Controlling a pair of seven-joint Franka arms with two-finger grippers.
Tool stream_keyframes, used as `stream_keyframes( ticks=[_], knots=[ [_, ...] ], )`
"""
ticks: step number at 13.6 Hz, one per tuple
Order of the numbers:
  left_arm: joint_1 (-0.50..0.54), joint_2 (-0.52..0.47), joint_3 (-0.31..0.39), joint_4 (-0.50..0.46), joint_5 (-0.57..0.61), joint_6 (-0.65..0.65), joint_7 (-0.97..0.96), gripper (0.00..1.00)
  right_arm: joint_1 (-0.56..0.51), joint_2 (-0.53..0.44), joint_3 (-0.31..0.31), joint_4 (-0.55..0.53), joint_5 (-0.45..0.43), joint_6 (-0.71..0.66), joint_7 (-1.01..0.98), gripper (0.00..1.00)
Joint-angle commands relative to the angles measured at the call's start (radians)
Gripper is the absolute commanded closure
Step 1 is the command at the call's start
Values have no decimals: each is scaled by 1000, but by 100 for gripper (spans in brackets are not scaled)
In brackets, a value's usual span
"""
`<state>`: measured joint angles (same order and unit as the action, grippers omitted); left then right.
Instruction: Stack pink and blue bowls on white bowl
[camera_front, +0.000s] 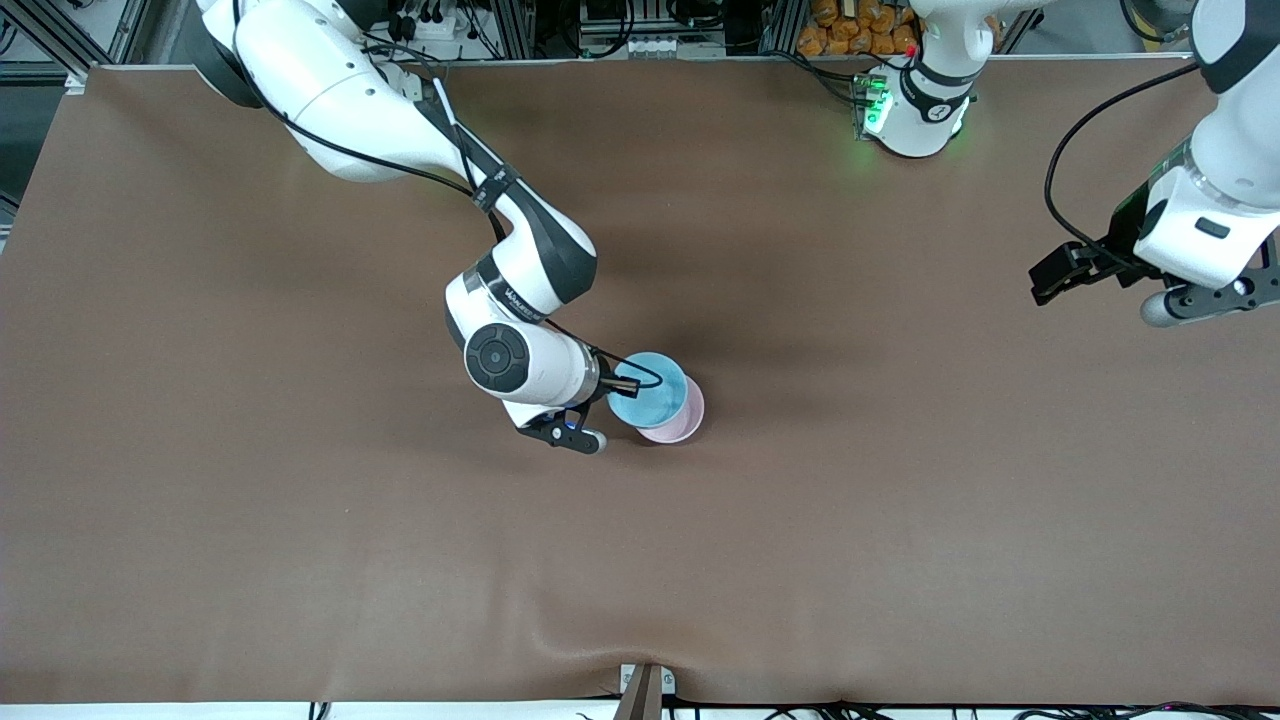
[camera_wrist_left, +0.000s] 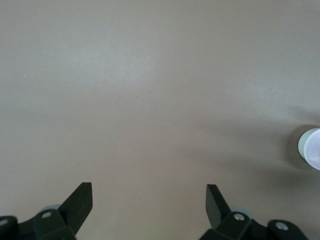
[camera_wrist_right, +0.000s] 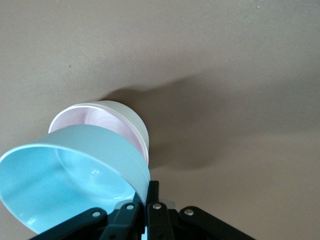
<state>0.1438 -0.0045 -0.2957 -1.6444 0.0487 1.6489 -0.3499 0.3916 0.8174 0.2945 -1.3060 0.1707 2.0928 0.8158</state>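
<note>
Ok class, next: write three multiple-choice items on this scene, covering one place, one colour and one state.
1. The right gripper holds the blue bowl over: A a plate; B the pink bowl; C a cup.
2. The pink bowl sits in: A the white bowl; B a green bowl; C a black bowl.
3. The left gripper, waiting over its end of the table, is: A shut on a bowl; B shut empty; C open.
Answers: B, the pink rim shows beneath it; A, a white wall surrounds the pink; C, its fingers stand apart.
</note>
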Motion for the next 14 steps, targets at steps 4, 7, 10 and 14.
stream_keyframes(
  ticks=[4,7,10,14],
  knots=[
    [16,-31,-16,-8,0,-31,103,0,26,29,0,25,10,35,40,100],
    [19,-20,-13,44,8,-32,109,0,39,35,-1,25,9,35,42,100],
    [20,1,-14,77,-1,-6,109,0,39,43,-1,24,9,53,39,100],
    [-146,1,166,81,-1,45,114,0,39,45,-2,24,7,65,32,100]
  ],
)
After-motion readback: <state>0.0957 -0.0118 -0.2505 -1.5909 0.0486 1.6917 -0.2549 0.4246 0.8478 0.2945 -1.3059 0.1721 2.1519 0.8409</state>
